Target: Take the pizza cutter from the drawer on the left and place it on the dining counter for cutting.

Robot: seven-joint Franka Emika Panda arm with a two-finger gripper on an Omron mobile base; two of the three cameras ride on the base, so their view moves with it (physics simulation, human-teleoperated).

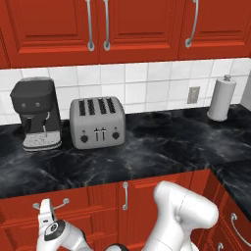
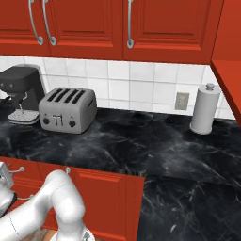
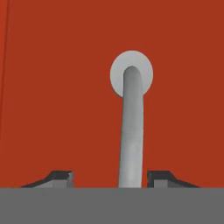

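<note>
Two dark fingertips (image 3: 59, 178) are sitting on either side of the silver bar handle (image 3: 131, 131) in the hand view, so my pincer (image 3: 109, 179) is standing open with the bar between its jaws and nothing clamped yet; I am judging there is a clear gap on each side. Straight ahead of the pincer is the plain red front of the drawer (image 3: 52, 87), and the bar is running away from the tips to its round mount on that face. From the left base view I am seeing the pincer (image 1: 45, 210) low at the cabinet fronts, just beside a silver handle there, under the edge of the black worktop (image 1: 162, 152). To do this step well, I am thinking the bar should stay centred between the tips, the jaws should close squarely on it, and the pull should go straight back along the drawer's travel, not sideways, so the grip does not slip off the curve. The pizza cutter is presumably inside the closed drawer beyond the pincer; I am not able to confirm that. The near end of the bar is cut off at the bottom of the hand view, and the toaster (image 1: 96, 121) above is no help in judging depth to the drawer face.
</note>
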